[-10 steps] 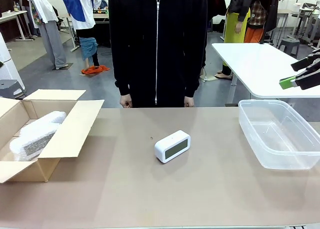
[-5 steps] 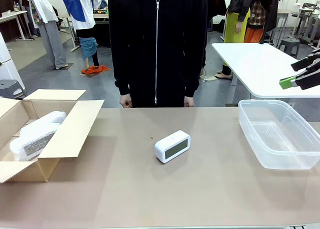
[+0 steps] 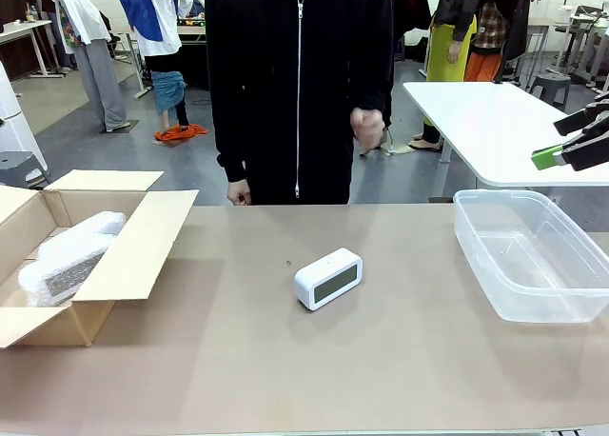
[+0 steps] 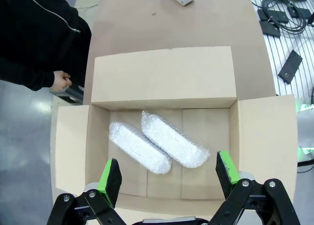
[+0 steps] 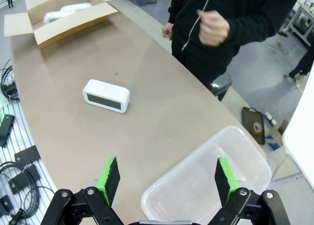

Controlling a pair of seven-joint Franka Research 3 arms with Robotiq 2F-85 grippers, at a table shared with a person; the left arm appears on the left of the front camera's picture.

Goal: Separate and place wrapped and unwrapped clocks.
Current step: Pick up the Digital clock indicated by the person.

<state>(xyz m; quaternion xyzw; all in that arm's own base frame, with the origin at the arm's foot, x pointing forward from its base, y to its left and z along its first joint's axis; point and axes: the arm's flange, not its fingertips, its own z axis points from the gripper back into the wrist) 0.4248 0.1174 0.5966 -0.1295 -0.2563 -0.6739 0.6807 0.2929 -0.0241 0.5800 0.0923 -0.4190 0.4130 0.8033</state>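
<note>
The bare white clock (image 3: 328,278) lies near the middle of the brown worktop (image 3: 285,369), apart from everything else, with its grey screen facing the robot's side. At 9 o'clock from it sits an open cardboard box (image 3: 133,250). Two clocks in bubble wrap (image 4: 154,141) lie side by side, touching, on the box floor. At 3 o'clock from the white clock is a clear plastic tub (image 3: 561,307). The left hand (image 4: 168,173) hangs over the box, released, fingers spread wide and holding nothing. The right hand (image 5: 167,177) hangs above the near edge of the tub, also released and holding nothing. A person in a black jacket (image 3: 300,84) stands at 12 o'clock, with one fist (image 3: 367,128) raised.
</note>
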